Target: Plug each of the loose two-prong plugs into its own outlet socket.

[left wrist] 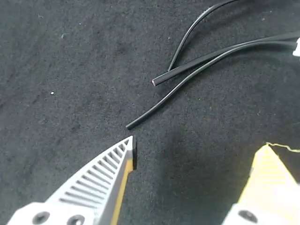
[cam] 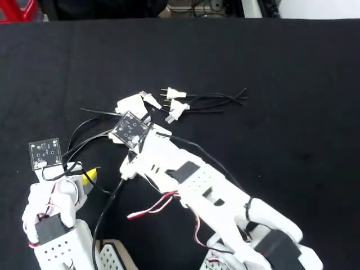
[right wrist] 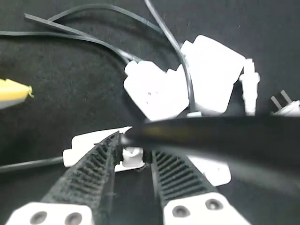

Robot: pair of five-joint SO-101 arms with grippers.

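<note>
"Right wrist view first: what has the right hand (right wrist: 136, 149) got?"

"It is clenched on a thin black cord (right wrist: 132, 158), low over the table (cam: 281, 67). A flat white piece lies just beneath, socket or not, I cannot tell."

"And somewhere to put it?"

"Two white outlet sockets (right wrist: 154, 91) lie touching each other just beyond, with a cord (right wrist: 185, 75) draped across them. Two loose plugs (cam: 173, 94) sit beside them, prongs bare."

"So how would you seat it?"

"If there's a plug on its end, I'd turn the wrist until the prongs show, line them square with the slots, then press straight — these sockets look light and would likely slide. The left hand (left wrist: 199, 143) is released, nothing in its grasp, over bare table near two cord ends (left wrist: 157, 80) — I'd bring it in to brace the socket."
</note>
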